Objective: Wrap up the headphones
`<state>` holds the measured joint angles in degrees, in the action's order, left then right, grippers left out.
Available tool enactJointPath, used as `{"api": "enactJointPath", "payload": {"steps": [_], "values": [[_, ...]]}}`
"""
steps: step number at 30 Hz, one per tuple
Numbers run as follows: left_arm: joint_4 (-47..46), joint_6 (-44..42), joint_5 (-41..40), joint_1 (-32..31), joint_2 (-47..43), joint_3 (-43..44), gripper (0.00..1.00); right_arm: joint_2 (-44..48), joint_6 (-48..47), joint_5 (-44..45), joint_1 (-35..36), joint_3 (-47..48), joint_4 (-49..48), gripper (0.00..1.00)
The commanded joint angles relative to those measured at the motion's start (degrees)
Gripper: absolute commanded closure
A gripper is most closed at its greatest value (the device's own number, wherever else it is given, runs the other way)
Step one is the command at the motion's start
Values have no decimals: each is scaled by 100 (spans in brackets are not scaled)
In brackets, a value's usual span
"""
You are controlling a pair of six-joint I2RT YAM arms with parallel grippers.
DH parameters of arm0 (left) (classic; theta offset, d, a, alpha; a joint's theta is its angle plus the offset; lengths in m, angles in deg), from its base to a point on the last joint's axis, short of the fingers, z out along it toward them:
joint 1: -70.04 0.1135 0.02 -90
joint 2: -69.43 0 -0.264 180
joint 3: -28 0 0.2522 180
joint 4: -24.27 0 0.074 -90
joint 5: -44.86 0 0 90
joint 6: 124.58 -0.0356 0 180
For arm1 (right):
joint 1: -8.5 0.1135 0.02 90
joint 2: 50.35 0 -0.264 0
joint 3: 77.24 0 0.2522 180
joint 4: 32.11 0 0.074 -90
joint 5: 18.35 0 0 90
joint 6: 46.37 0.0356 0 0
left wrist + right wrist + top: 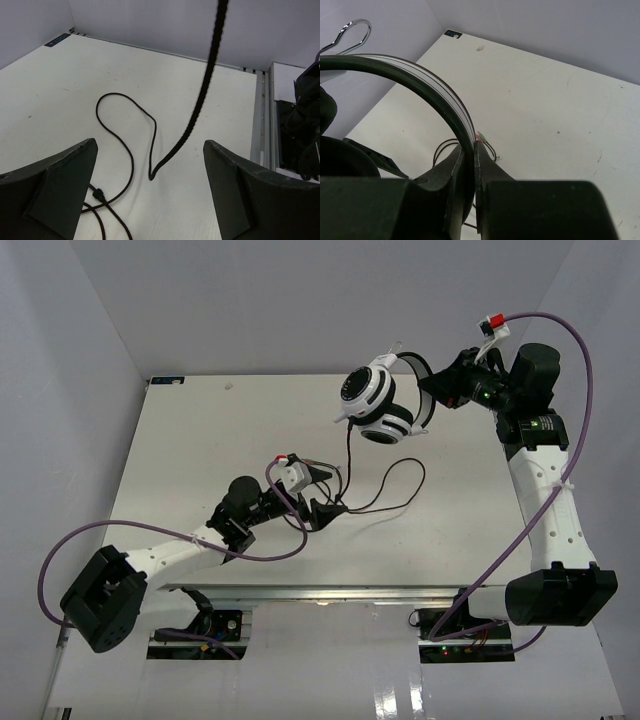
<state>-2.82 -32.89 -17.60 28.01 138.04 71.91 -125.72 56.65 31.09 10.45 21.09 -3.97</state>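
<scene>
The headphones (375, 400) hang in the air over the back of the table, white cups with black pads. My right gripper (432, 395) is shut on their black-and-white headband (420, 85), which is pinched between its fingers (485, 175). The thin dark cable (400, 485) drops from the cups and lies in loops on the table. It also shows in the left wrist view (127, 145), with a hanging stretch (202, 95). Small red and green plugs (481, 137) lie on the table. My left gripper (335, 508) is open and empty, high over the cable loops (150, 172).
The white table (200, 460) is enclosed by white walls at the back and sides. A metal rail (320, 592) runs along its near edge. A dark label (165, 381) marks the back left corner. The right arm's base (300, 130) stands beyond the table's edge strip.
</scene>
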Motion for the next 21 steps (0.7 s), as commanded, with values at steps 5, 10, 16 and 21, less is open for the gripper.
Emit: {"api": "enactJointPath", "payload": {"steps": [5,10,16,21], "values": [[-1016,364,24,-510,36,-581,2,-19,879,-334,-125,342,-470,92],[-1212,108,-362,-526,565,-557,3,-13,1182,-564,-291,262,-586,92],[-1877,266,-301,-534,1714,-105,3,112,1384,-798,-319,269,-569,92],[-2510,617,-103,-576,2057,-17,4,163,1546,-936,-372,146,-595,92]]}}
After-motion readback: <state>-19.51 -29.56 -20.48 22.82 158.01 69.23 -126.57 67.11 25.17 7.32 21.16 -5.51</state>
